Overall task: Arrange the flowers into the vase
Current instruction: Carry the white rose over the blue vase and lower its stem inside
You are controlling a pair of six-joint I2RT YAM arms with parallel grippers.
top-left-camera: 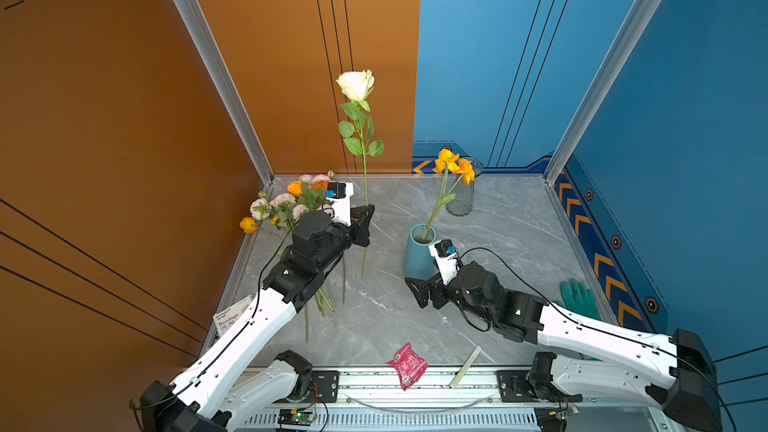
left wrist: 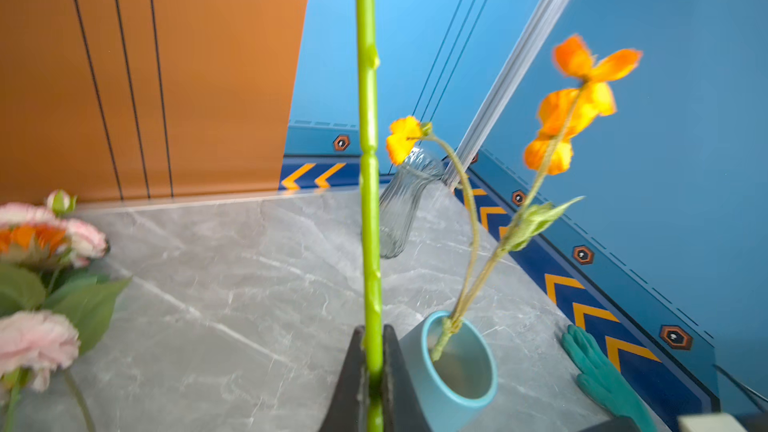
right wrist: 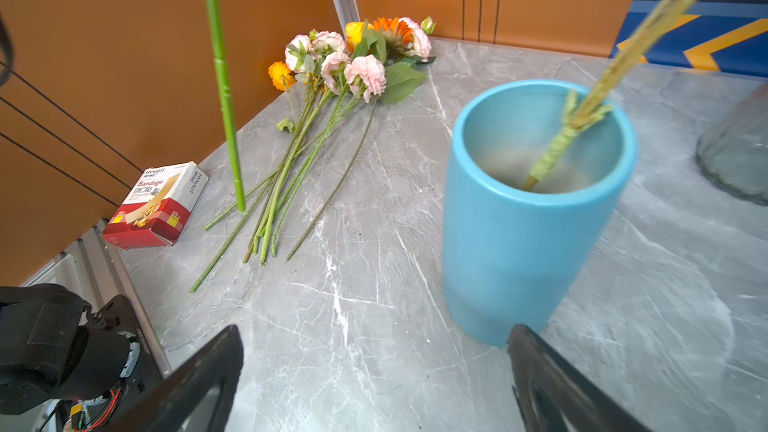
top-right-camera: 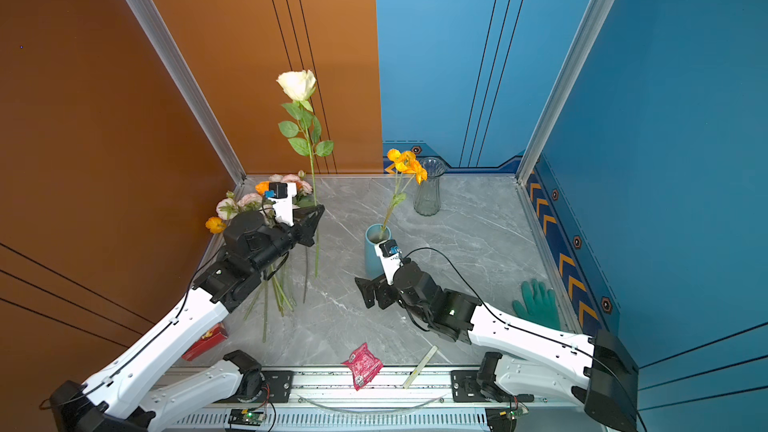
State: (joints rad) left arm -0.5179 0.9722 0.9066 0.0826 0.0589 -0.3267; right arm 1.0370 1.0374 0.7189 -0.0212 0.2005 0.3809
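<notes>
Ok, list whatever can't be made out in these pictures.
- White rose: left wrist view, bloom cut off by the picture's edge; only stem shows.
- Flower pile: both top views, left arm covers the mid-stems.
- Blue vase: both top views, base partly behind the right arm.
- Bandage box: both top views, largely behind the left arm.
- Red packet: print too small to read.

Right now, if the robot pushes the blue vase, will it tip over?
Probably not easily: the blue vase looks wide with a flat base, so a low push would likely slide it on the smooth table. A push near its rim might tip it, since the tall orange flowers lean out one side.
</notes>
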